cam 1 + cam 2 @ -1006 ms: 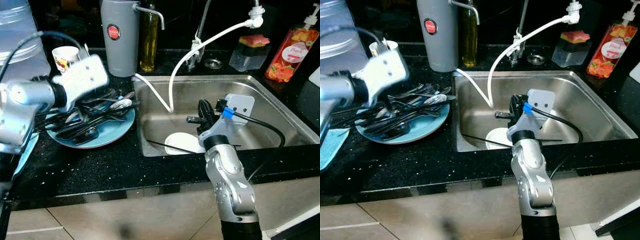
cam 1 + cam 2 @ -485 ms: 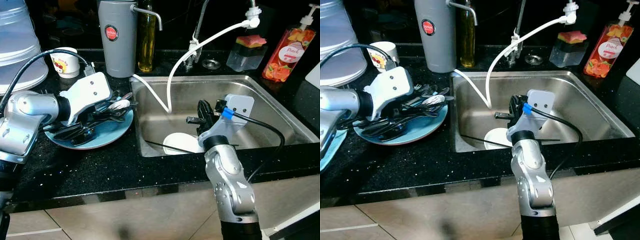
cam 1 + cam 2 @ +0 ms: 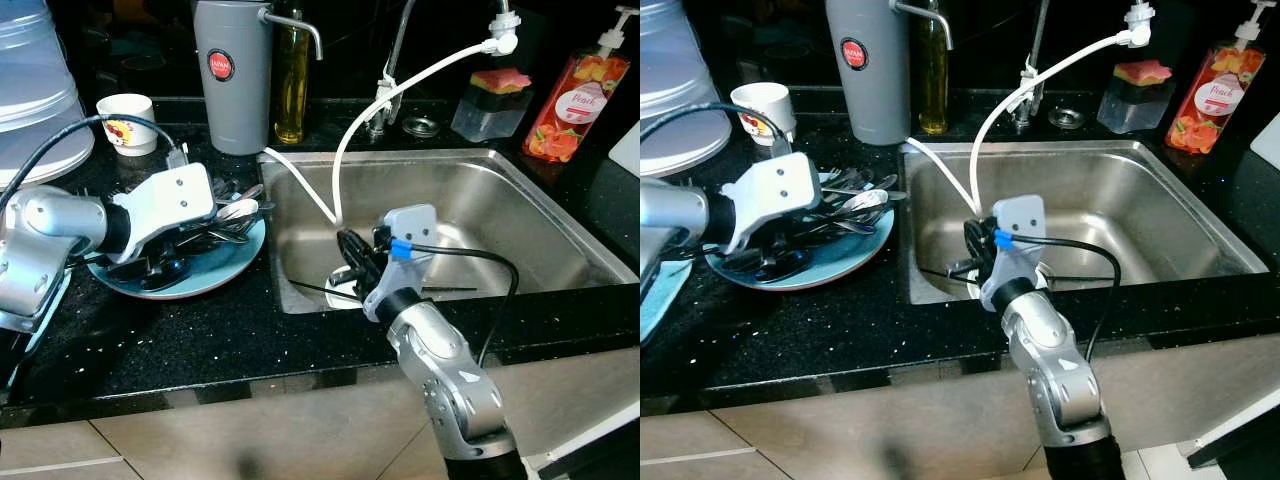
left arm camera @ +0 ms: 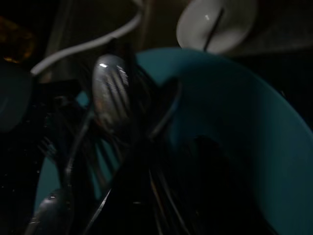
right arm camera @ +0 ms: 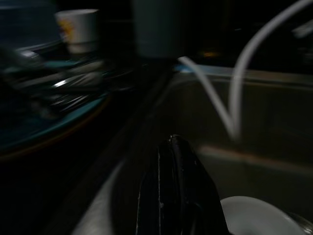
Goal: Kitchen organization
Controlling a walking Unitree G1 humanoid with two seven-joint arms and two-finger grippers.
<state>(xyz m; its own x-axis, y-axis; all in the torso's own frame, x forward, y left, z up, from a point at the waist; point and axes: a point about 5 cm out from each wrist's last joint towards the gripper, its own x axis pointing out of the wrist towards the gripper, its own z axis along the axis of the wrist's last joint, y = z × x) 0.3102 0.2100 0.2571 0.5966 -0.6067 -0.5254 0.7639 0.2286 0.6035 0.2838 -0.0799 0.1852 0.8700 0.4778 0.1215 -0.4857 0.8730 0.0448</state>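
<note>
Two arms in play: my left gripper [image 3: 160, 262] sits on the cutlery [image 3: 215, 215] on the plate [image 3: 215, 275], fingers hidden, can't tell. Right gripper [image 3: 352, 262], fingers together, hovers over sink [image 3: 500, 200], further off.

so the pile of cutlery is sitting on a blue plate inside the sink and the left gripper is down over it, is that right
Not quite. The blue plate with the cutlery sits on the black counter to the left of the sink, not inside it; the left eye view shows this. The plate in the sink is a white plate. The left gripper is indeed down over the cutlery.
</note>
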